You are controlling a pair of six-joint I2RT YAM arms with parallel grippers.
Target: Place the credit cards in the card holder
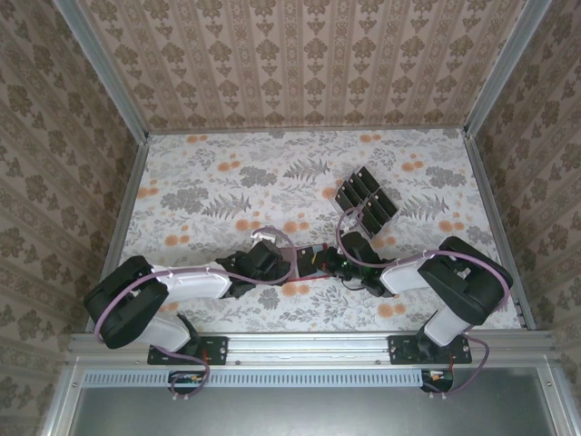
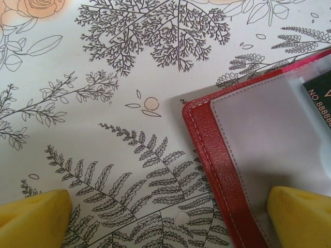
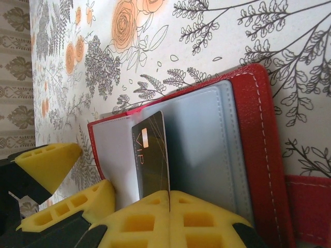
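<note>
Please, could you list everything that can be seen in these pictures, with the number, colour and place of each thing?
wallet: one, red with pale clear pockets, lying open on the table between the two claws.
held card: one, black with pale marks, at the wallet's pockets.
loose cards: about seven or eight (hard to count), black, in two rows just right of the middle of the table.
table: one, white with grey ferns and orange flowers.
walls: three, beige patterned, around the table.
left claw: one, yellow fingers, open, one finger over the wallet.
right claw: one, yellow fingers, shut on the held card.
</note>
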